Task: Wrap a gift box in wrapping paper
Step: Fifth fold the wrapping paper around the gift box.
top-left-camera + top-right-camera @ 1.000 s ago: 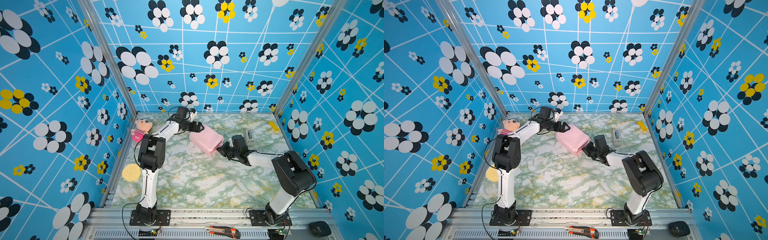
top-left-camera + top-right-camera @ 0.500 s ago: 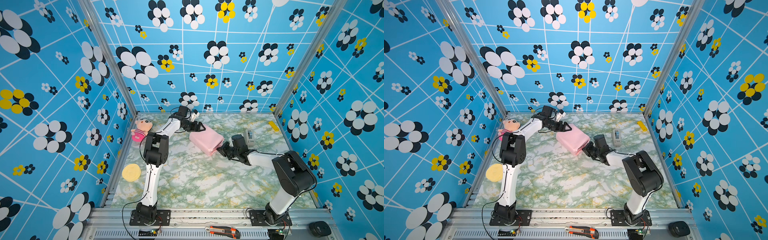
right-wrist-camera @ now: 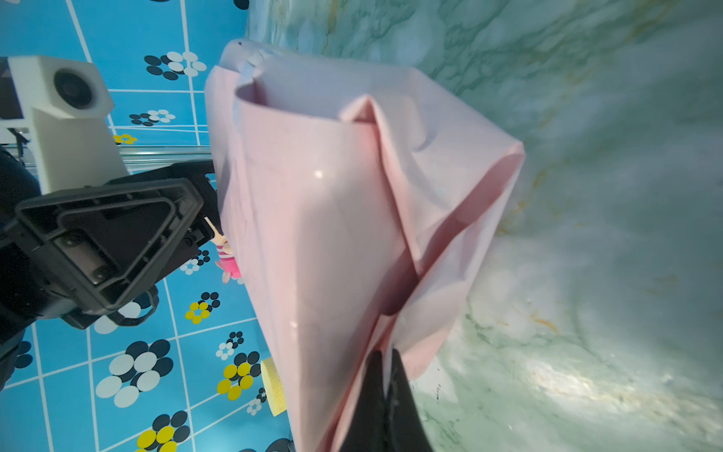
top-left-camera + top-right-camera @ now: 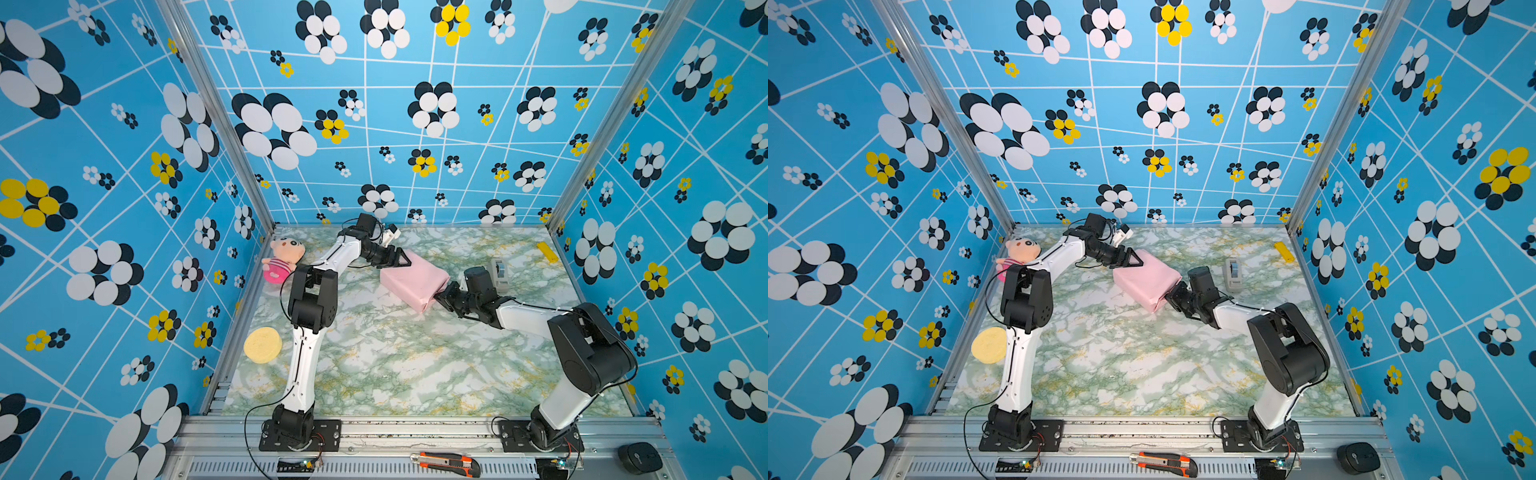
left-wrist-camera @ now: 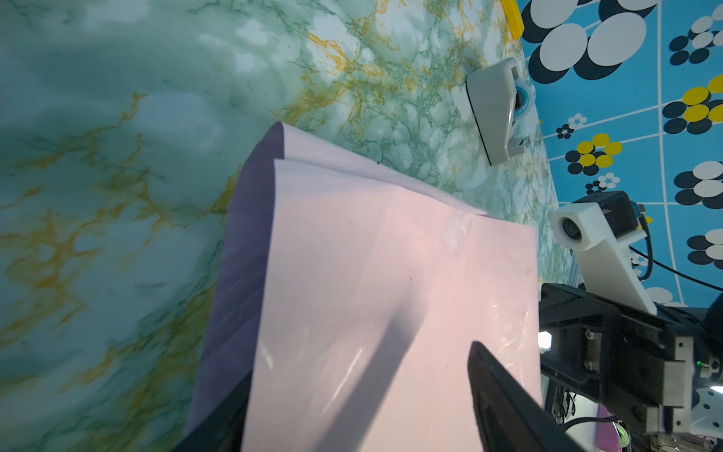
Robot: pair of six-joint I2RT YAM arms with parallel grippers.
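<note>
Green-marbled tabletop (image 4: pixel 395 365) inside blue flowered walls (image 4: pixel 124 208). Pink wrapping paper (image 4: pixel 413 279), folded into a bulky parcel, lies between both pincers. At one end the right gripper (image 4: pixel 441 296) is clamped tight on a paper corner. At the opposite end the left gripper (image 4: pixel 405 262) straddles the parcel, jaws apart.

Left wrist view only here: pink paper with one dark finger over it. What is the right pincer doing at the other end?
Observer: The right pincer is shut on a folded flap of the wrapping paper, which is pinched right at its fingertips.
Operator: Is that end folded closed yet?
Observer: No. In the right wrist view the end gapes open, with loose creased flaps, and I cannot see what is inside.
</note>
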